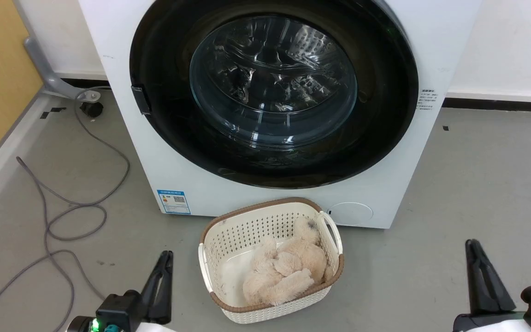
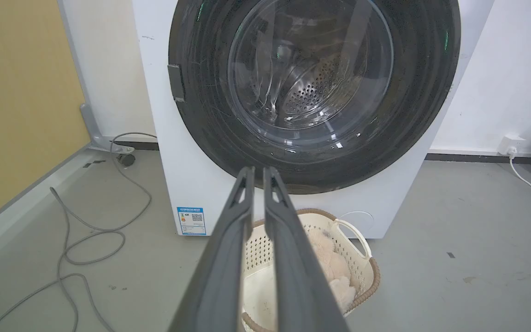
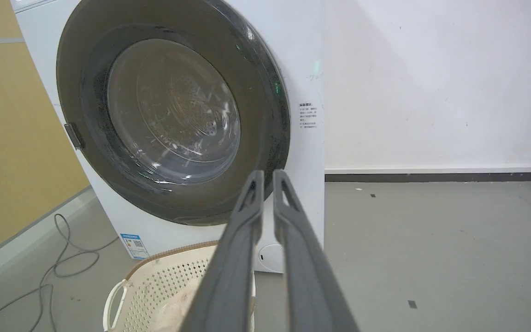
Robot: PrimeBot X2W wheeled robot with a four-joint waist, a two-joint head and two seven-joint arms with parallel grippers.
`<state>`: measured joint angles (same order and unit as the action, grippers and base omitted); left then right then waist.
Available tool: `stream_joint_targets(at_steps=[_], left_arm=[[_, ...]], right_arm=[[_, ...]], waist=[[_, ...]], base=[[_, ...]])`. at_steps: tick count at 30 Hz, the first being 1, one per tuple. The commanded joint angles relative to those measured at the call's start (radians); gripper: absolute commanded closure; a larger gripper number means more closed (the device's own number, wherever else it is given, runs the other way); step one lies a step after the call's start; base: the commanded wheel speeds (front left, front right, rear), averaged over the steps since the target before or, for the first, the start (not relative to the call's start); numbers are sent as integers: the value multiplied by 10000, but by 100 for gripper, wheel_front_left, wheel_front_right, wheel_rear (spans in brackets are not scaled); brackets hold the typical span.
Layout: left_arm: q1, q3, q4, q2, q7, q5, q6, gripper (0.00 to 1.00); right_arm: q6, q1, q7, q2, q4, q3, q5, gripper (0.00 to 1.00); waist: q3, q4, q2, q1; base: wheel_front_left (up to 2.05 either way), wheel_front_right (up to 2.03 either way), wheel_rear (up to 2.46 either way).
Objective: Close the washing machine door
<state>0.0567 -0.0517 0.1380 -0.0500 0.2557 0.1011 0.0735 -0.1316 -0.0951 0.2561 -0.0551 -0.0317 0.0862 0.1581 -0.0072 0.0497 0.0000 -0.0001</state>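
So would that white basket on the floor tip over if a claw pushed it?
Probably slides rather than tips: the basket looks low and wide on a smooth grey floor. Likely light, being perforated plastic holding a fluffy toy. Thin walls may flex.

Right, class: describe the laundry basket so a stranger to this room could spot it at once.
Start at the white washing machine. On the floor before it, below its round black door, sits the laundry basket. It alone is cream, perforated, brown-rimmed, and holds a fluffy beige plush toy.
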Motion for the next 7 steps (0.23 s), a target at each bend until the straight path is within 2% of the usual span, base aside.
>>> stream_joint_targets(at_steps=[1,7], left_arm=[[-7,4,-17,0,-31,-12,-9,100],[-34,29,-83,0,-153,-61,-44,100]], right_arm=[[0,11,-31,1,4,-12,-19,100],[1,57,-154,3,19,-54,-95,100]], waist=[[1,-6,0,1],[4,-30,0,1]], base=[[0,0,0],[0,0,0]])
